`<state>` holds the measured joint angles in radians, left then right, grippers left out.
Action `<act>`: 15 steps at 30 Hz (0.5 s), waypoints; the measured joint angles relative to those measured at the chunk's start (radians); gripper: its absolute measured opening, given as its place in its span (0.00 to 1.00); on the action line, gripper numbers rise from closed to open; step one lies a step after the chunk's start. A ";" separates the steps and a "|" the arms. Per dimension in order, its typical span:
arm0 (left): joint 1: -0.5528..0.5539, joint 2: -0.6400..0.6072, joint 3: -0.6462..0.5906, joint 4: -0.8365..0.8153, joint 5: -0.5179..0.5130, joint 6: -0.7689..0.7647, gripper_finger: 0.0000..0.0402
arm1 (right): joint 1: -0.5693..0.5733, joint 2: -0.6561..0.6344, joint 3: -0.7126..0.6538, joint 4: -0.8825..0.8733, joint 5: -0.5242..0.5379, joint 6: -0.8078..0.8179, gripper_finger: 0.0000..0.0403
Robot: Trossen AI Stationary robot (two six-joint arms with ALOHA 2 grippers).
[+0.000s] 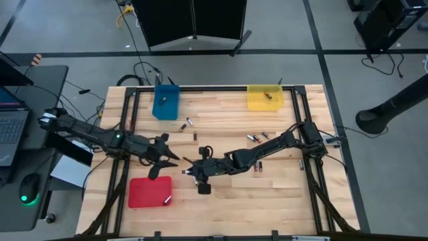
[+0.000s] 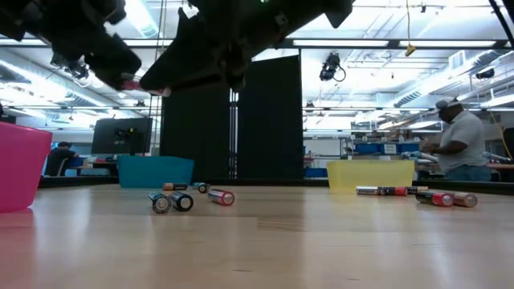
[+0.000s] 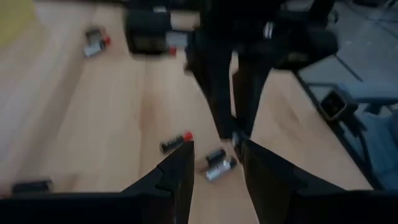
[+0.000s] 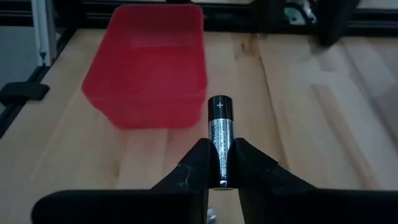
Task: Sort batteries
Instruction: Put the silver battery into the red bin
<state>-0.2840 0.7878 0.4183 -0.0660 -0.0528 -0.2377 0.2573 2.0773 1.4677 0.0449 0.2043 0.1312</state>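
The right end effector (image 4: 222,163) is clenched on a small black cylindrical battery (image 4: 221,134), held above the wooden counter (image 1: 267,201) near the red plastic tray (image 4: 149,68). The cell looks light, rigid and smooth, so it probably needs gripping across its middle, as here. The right wrist view shows this grip; the left wrist view shows the left end effector (image 3: 217,165) released above loose batteries (image 3: 219,163).

blurred batteries (image 3: 220,164), red tray (image 2: 20,164) cropped
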 joint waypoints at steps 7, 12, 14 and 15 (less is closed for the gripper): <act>-0.019 0.127 -0.001 0.020 0.022 -0.079 0.35 | -0.013 -0.015 0.000 -0.024 0.001 -0.034 0.15; -0.031 0.199 -0.001 0.130 0.024 -0.082 0.36 | -0.012 -0.026 0.000 -0.030 0.012 -0.049 0.15; -0.033 0.220 -0.002 0.161 0.028 -0.086 0.38 | -0.012 -0.027 0.000 -0.025 0.013 -0.054 0.15; -0.033 0.230 -0.002 0.181 0.038 -0.093 0.40 | -0.012 -0.027 0.000 -0.025 0.013 -0.056 0.15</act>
<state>-0.3172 1.0178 0.4168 0.1154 -0.0152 -0.3305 0.2451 2.0499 1.4677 0.0196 0.2169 0.0750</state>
